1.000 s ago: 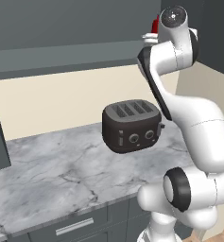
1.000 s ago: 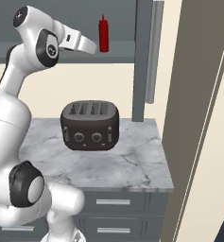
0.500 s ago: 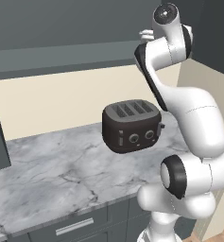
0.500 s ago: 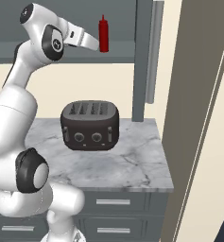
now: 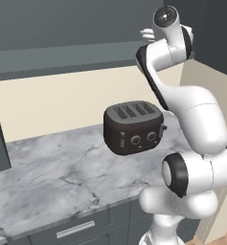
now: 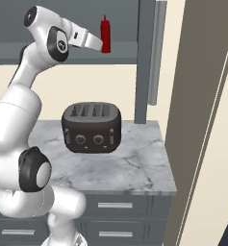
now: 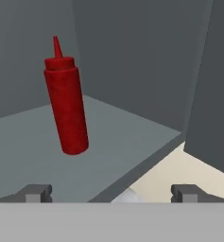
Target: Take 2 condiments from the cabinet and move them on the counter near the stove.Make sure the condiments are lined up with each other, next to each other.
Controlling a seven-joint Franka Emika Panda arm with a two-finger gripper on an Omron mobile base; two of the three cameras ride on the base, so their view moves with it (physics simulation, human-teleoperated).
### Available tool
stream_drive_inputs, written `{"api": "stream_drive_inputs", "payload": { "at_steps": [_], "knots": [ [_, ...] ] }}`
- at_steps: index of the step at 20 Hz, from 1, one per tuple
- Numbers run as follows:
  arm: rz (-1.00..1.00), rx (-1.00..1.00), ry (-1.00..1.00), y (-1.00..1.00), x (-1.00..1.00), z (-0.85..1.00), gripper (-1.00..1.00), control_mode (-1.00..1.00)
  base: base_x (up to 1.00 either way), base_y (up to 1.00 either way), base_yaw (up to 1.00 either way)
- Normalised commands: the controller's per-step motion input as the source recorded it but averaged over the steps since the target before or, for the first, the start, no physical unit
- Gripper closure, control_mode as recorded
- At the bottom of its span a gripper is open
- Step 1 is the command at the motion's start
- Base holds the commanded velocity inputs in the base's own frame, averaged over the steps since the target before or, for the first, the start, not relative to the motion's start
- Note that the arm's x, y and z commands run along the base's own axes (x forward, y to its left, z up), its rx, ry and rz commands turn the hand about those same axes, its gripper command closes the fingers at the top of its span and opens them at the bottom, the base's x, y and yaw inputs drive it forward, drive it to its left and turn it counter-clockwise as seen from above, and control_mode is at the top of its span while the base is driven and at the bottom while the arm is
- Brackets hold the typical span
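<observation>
The hand point(image 7: 111, 191) is reaching, spread wide and empty, into the cabinet point(image 6: 145, 57); next, I'd guess, shifting toward eleven o'clock to straddle the red bottle point(image 7: 66, 107).

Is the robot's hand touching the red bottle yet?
Apart. In the hand view the bottle stands on the shelf, beyond the open hand, with bare shelf between them.

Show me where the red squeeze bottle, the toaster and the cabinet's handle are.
red squeeze bottle point(image 7: 66, 111): hand view, middle of its body.
toaster point(image 6: 92, 129): right base view, front face above the knobs.
cabinet handle point(image 6: 154, 53): right base view, midway along the vertical silver bar.
</observation>
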Motion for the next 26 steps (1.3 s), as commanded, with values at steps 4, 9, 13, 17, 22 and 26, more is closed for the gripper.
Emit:
{"api": "stream_drive_inputs", "payload": {
  "at_steps": [4, 9, 13, 17, 22, 26],
  "knots": [
    [0.0, 0.0, 0.0, -0.07, 0.1, 0.02, -1.0, -1.0, 0.0, 0.0, 0.0],
    [0.0, 0.0, 0.04, 0.0, 0.19, 0.01, -1.0, -1.0, 0.0, 0.0, 0.0],
    [0.0, 0.0, 0.03, 0.0, 0.24, 0.0, -1.0, -1.0, 0.0, 0.0, 0.0],
    [0.0, 0.0, 0.01, 0.0, 0.24, 0.0, -1.0, -1.0, 0.0, 0.0, 0.0],
    [0.0, 0.0, 0.0, 0.0, 0.26, 0.0, -1.0, -1.0, 0.0, 0.0, 0.0],
    [0.0, 0.0, 0.0, -0.01, 0.24, 0.0, -1.0, -1.0, 0.0, 0.0, 0.0]
  ]
}}
